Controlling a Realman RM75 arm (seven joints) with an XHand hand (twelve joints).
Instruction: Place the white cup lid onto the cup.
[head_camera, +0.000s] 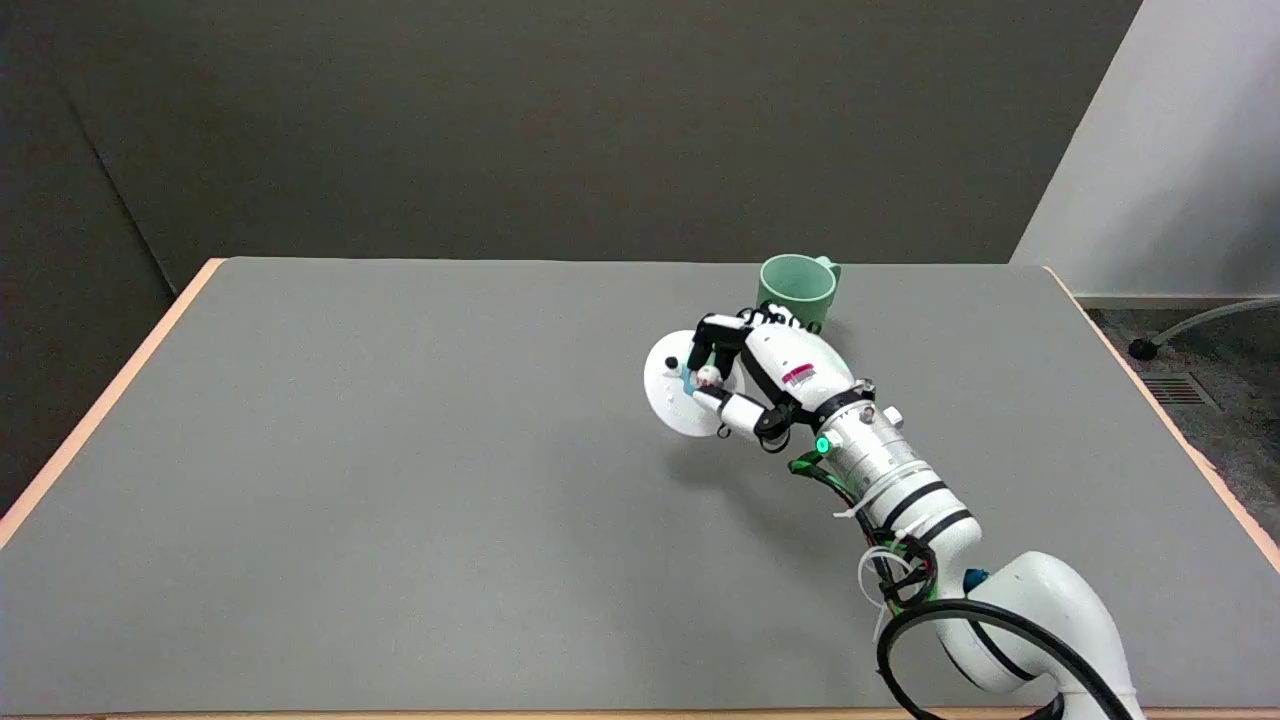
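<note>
Toward the far right of the grey table (400, 480), in the head view, your right hand (755, 375) has its fingers (712, 340) closed on the white cup lid (668, 390). The thumb sits under the small knob on the lid's face and the other fingers come over its top, so the knob is pinched between them. The lid is tilted, its face turned partly toward the camera, and a small dark spot shows on that face. A shadow on the table below and behind it suggests the lid is off the surface, though you cannot tell that for certain from this angle. The green cup (796, 288) stands upright near the table's far edge, handle to the right, just beyond your hand and to the right of the lid. Lid and cup are apart.
</note>
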